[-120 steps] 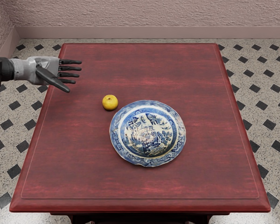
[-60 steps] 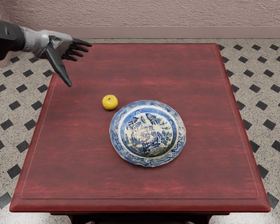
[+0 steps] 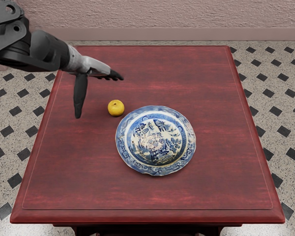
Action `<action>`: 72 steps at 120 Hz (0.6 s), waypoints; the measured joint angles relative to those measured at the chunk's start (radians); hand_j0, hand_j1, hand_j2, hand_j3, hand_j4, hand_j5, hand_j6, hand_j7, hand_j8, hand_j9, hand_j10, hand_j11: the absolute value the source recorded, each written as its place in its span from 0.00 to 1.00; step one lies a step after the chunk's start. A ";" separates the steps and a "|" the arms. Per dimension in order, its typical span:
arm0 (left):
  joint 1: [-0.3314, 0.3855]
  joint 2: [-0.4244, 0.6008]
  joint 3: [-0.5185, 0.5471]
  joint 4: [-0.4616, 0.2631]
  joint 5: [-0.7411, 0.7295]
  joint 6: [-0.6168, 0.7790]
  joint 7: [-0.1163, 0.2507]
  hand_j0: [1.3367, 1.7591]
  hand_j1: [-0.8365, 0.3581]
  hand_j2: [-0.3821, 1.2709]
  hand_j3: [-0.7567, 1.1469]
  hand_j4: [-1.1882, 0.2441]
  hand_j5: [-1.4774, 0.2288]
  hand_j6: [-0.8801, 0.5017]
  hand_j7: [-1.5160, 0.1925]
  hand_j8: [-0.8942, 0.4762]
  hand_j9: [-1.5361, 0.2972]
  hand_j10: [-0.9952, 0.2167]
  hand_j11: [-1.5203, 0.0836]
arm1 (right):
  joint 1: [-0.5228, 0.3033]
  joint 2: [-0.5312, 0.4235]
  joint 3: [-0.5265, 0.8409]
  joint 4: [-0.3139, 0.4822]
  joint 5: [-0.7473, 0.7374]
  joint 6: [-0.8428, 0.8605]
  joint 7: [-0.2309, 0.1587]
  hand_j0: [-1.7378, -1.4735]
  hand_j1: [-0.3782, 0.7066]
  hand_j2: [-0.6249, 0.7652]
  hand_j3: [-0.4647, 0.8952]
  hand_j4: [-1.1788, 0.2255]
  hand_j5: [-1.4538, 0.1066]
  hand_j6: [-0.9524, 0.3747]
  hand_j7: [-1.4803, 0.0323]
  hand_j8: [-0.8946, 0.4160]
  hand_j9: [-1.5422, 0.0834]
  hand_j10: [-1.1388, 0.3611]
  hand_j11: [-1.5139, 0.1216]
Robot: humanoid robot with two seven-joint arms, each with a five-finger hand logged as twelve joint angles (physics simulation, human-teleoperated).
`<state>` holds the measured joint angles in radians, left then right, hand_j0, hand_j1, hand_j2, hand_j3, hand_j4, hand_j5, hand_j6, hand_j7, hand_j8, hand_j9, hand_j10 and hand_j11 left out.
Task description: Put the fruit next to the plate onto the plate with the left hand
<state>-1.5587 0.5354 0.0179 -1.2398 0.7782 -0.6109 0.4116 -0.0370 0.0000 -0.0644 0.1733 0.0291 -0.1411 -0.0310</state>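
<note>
Room: rough, stippled pinkish plaster wall point(image 3: 177, 12) with a plain smooth baseboard point(image 3: 187, 33) along its foot.
Floor: pale speckled terrazzo tiles point(image 3: 280, 88) set with small black diamonds.
Surface: rectangular dark red wooden table point(image 3: 196, 73) with streaky grain, a moulded edge and a faint inset line near its border.
Plate: round blue-and-white porcelain plate point(image 3: 121, 142) with a wavy, scalloped rim and a dense painted landscape pattern; it lies flat near the table's middle.
Fruit: small round yellow fruit point(image 3: 116, 107), smooth and glossy, with a dimple at its top; it sits on the bare wood just beside the plate's upper-left rim, not on the plate.
Left hand: grey metal-cased left hand point(image 3: 92, 68) on a dark, bulky arm entering from the upper left; it hovers above the table, up and left of the fruit and apart from it.
Fingers: slim black fingers point(image 3: 110, 75) stretched out flat toward the right, the thumb point(image 3: 78, 98) hanging straight down; spread wide, holding nothing.
</note>
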 joint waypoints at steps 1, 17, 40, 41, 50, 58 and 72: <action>-0.002 0.000 0.005 -0.003 0.002 0.000 0.000 0.76 0.99 0.23 0.40 0.83 0.87 0.64 0.89 0.65 0.84 0.82 0.95 | 0.000 0.000 0.000 0.000 0.000 0.000 0.000 0.30 0.06 0.45 0.34 0.82 0.91 0.70 0.95 0.66 0.93 0.74 0.90; -0.023 -0.002 0.082 -0.058 0.049 0.001 0.000 0.76 0.99 0.23 0.40 0.83 0.87 0.64 0.89 0.65 0.84 0.82 0.95 | 0.000 0.000 0.000 0.000 0.000 0.000 0.000 0.30 0.06 0.45 0.34 0.82 0.91 0.70 0.95 0.66 0.93 0.74 0.90; -0.023 -0.033 0.119 -0.085 0.074 0.096 -0.002 0.76 0.99 0.23 0.40 0.83 0.87 0.64 0.89 0.65 0.84 0.82 0.95 | 0.000 0.000 0.000 0.000 0.000 0.000 0.000 0.30 0.06 0.45 0.34 0.82 0.91 0.70 0.95 0.66 0.93 0.74 0.90; -0.023 -0.034 0.120 -0.085 0.075 0.101 -0.001 0.76 0.99 0.23 0.40 0.83 0.87 0.64 0.89 0.65 0.84 0.82 0.95 | 0.000 0.000 0.000 0.000 0.000 0.000 0.000 0.30 0.06 0.45 0.34 0.82 0.91 0.70 0.95 0.66 0.93 0.74 0.90; -0.024 -0.063 0.124 -0.085 0.077 0.141 -0.001 0.76 0.99 0.23 0.40 0.83 0.87 0.64 0.89 0.65 0.84 0.82 0.95 | 0.000 0.000 0.000 0.000 0.000 0.000 0.000 0.30 0.06 0.45 0.34 0.82 0.91 0.70 0.95 0.66 0.93 0.74 0.90; -0.052 -0.086 0.150 -0.082 0.077 0.194 -0.001 0.76 0.99 0.23 0.40 0.83 0.87 0.64 0.89 0.65 0.84 0.82 0.95 | 0.000 0.000 0.000 0.000 0.000 0.000 0.000 0.30 0.06 0.45 0.34 0.82 0.91 0.70 0.95 0.66 0.93 0.74 0.90; -0.073 -0.129 0.223 -0.069 0.074 0.286 -0.001 0.76 0.99 0.23 0.40 0.83 0.87 0.64 0.89 0.65 0.84 0.82 0.95 | 0.000 0.000 0.000 0.000 0.000 0.000 0.000 0.30 0.06 0.45 0.34 0.82 0.91 0.70 0.95 0.66 0.93 0.74 0.90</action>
<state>-1.6317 0.4065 0.2411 -1.3091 0.8518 -0.3247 0.4110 -0.0369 0.0000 -0.0644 0.1733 0.0291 -0.1411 -0.0311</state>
